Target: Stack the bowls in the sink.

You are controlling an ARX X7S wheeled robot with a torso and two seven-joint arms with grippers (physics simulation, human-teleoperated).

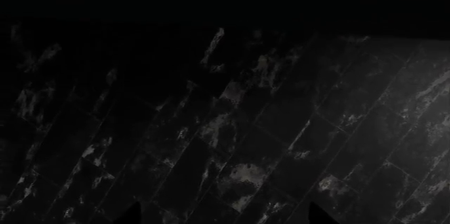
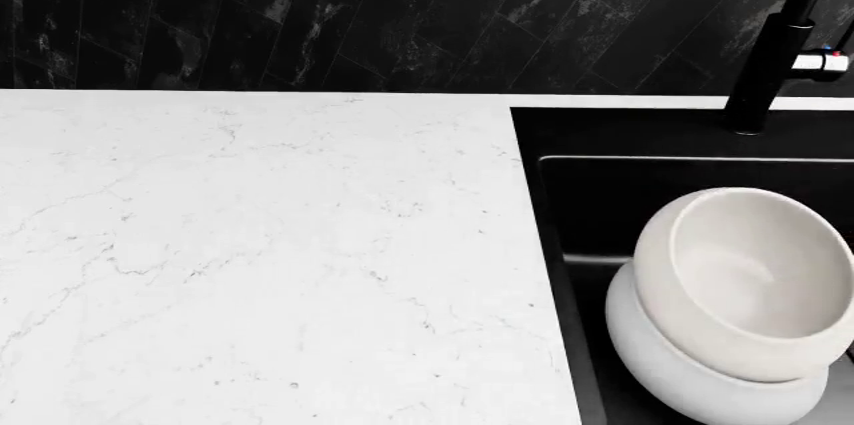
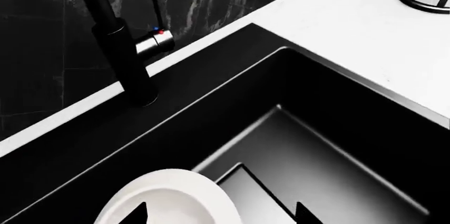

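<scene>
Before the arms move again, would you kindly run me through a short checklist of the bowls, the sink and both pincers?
1. Bowls stacked: ok. The cream bowl sits in the white bowl.
2. Stack inside the sink: ok.
3. Top bowl level: not ok. It is tilted, its opening turned to one side.
4. Faucet clear of the stack: ok, apart at the sink's back edge.
5. Left pincer free: ok. Tips spread, only dark wall tiles ahead.
6. Right pincer released: ok. Tips spread above a bowl's rim, nothing between them.
</scene>
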